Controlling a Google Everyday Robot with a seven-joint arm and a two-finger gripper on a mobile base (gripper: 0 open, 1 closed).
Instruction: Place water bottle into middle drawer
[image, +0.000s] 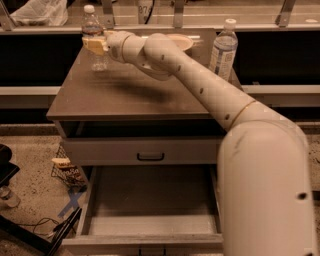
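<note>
The claw (94, 45) is closed on the water bottle (92, 25). A lift off the cabinet top is required next.

Brown cabinet top (125, 95) with water bottle (91, 27) far-left at end effector (94, 44), shallow bowl (183, 42), taller bottle (223, 50) far-right
</note>
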